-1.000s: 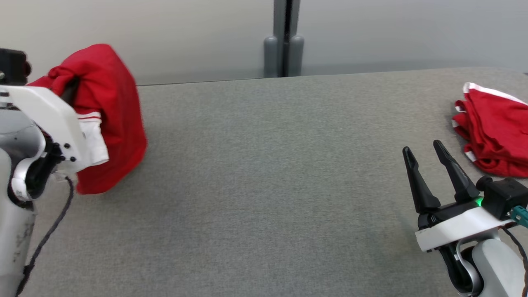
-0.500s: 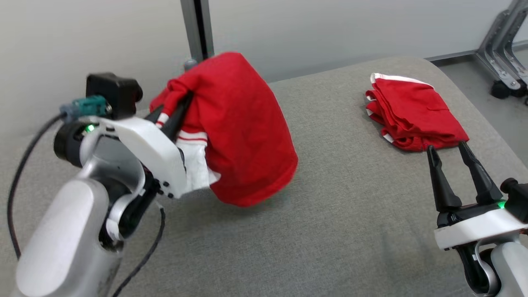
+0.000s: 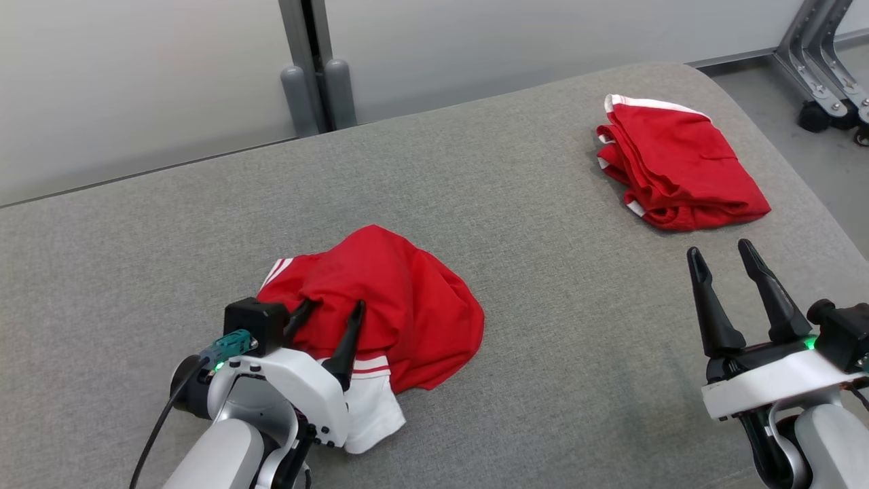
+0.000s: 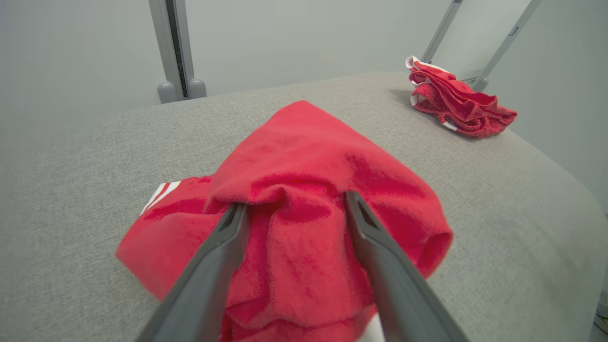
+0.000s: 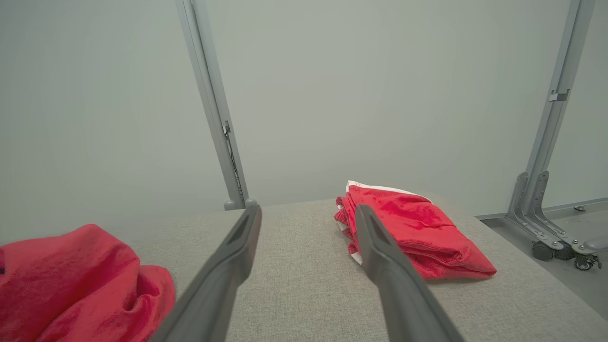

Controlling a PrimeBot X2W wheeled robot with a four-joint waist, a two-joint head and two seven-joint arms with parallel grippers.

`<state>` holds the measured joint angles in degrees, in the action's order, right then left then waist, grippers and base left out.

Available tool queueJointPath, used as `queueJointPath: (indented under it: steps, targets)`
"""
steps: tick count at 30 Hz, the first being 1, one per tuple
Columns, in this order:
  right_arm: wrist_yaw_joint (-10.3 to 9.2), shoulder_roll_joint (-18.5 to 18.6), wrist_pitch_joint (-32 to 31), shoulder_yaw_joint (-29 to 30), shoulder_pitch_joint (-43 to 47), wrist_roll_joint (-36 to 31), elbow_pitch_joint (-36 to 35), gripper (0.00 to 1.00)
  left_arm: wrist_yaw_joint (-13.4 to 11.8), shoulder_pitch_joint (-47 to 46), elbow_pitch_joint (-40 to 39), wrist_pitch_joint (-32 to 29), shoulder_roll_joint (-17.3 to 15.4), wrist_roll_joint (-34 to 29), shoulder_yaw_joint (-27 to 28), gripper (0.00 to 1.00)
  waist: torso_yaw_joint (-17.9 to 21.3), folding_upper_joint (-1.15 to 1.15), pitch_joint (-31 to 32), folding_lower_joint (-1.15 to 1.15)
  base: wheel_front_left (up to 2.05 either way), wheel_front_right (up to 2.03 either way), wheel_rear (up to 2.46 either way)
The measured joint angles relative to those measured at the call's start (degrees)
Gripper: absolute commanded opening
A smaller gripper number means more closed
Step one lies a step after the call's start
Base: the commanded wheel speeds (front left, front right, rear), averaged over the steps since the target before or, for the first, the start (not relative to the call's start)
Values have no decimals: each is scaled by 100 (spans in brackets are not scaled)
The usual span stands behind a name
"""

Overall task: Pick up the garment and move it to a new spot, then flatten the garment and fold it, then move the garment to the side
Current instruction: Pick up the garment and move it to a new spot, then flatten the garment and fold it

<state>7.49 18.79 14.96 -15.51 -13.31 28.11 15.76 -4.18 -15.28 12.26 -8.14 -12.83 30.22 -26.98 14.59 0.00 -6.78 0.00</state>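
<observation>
You have silver-grey forearms [image 3: 217, 455] with white wrist shells [image 3: 767, 380] and long, dark, tapering fingers [image 3: 709, 305]. Each wrist carries a black camera block [image 3: 254, 326] and a green light [image 3: 808, 343]; the left shows a teal plug [image 3: 231, 341], black cable [image 3: 153, 435] and screws [image 3: 319, 428].

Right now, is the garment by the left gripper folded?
Crumpled. The garment lies in a rumpled heap on the table, striped hem poking out, with the left gripper open around a raised fold.

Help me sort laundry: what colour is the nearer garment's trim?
White, on the red garment; clearest in head view.
</observation>
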Motion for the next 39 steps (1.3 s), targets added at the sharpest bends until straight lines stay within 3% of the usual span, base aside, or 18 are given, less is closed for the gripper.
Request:
queueJointPath:
  steps: [5,17,25,39]
  targets:
    - [1,7,0,-91,3,3,13,100,-76,-22,96,572,40,-88,137,100,-195,0,72,0,0,0,0]
    - [1,4,0,-79,69,-48,-42,100,-458,279,-575,1327,-426,-204,716,100,-683,0,332,0,0,0,0]
    - [1,-52,0,-77,289,-10,-27,100,-758,978,-867,1972,-354,-126,1043,100,-777,0,432,0,0,0,0]
    - [1,-35,-142,-170,393,63,15,100,-825,1258,-949,2084,-224,-70,995,100,-864,0,555,0,0,0,0]
